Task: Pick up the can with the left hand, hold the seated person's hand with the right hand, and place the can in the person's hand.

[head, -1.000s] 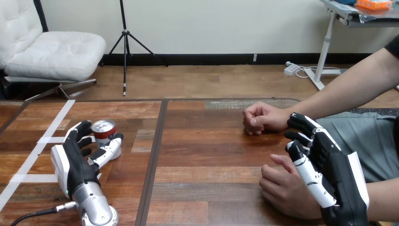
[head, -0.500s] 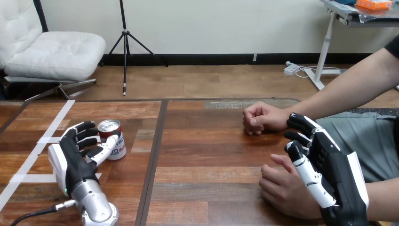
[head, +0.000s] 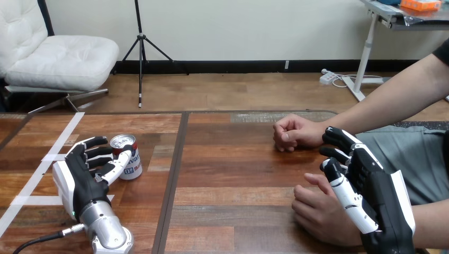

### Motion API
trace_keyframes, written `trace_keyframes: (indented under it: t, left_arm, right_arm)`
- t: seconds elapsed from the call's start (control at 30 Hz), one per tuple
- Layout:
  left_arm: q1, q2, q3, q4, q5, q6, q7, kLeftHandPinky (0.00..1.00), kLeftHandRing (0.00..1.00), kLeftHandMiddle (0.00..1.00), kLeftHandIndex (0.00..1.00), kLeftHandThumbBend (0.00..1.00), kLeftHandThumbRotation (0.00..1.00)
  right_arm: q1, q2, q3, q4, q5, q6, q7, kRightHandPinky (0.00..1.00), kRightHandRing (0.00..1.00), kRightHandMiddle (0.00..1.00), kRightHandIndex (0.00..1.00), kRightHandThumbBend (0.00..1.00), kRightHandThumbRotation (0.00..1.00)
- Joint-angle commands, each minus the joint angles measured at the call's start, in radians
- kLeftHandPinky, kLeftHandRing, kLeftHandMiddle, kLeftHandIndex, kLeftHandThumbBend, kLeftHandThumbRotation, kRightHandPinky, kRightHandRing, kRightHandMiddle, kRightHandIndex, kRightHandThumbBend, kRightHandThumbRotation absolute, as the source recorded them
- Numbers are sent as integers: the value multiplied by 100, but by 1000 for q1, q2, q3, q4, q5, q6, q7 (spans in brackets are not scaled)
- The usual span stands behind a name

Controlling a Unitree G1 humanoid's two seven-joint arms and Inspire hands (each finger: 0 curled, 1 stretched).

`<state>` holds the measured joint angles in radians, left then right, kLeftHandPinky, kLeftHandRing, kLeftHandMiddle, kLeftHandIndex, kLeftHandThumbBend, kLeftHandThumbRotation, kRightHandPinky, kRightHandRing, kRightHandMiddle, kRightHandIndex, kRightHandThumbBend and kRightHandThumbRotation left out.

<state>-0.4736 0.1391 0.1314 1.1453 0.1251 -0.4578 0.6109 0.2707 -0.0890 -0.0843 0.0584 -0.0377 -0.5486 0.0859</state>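
A red and white can [head: 128, 157] stands upright on the wooden table [head: 233, 174] at the left. My left hand [head: 79, 177] lies just left of it, partly closed, its fingers curled toward the can and its thumb [head: 117, 166] against the can's near side. At the lower right, my right hand [head: 370, 196] rests over the wrist of the person's near hand [head: 320, 211], which lies loosely curled on the table. Its fingers are relaxed and not curled round the person's hand. The person's far hand [head: 292, 132] is a fist on the table.
White tape lines [head: 47, 159] cross the table's left part. A dark seam [head: 177, 169] runs down the table between the can and the person's hands. The person's forearm [head: 392, 100] reaches in from the right.
My left hand's fingers have closed somewhat beside the can; the can has shifted slightly right. My right hand and the person's hands have stayed put.
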Motion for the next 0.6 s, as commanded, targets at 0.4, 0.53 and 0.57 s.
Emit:
trace_keyframes:
  t: [0.4, 0.53, 0.57]
  left_arm:
    - [-64, -3, -9, 2, 10, -20, 1, 49, 54, 56, 56, 64, 0]
    - [-63, -3, -12, 1, 13, -16, 4, 50, 54, 56, 56, 65, 0]
    - [-63, -3, -13, 0, 14, -16, 4, 50, 55, 56, 56, 65, 0]
  right_arm:
    - [-33, -17, -4, -51, 12, -19, 3, 71, 80, 85, 83, 55, 65]
    - [-34, -17, -3, -48, 13, -24, 4, 71, 80, 85, 83, 55, 64]
    - [-34, -17, -3, -48, 13, -24, 4, 71, 80, 85, 83, 55, 64]
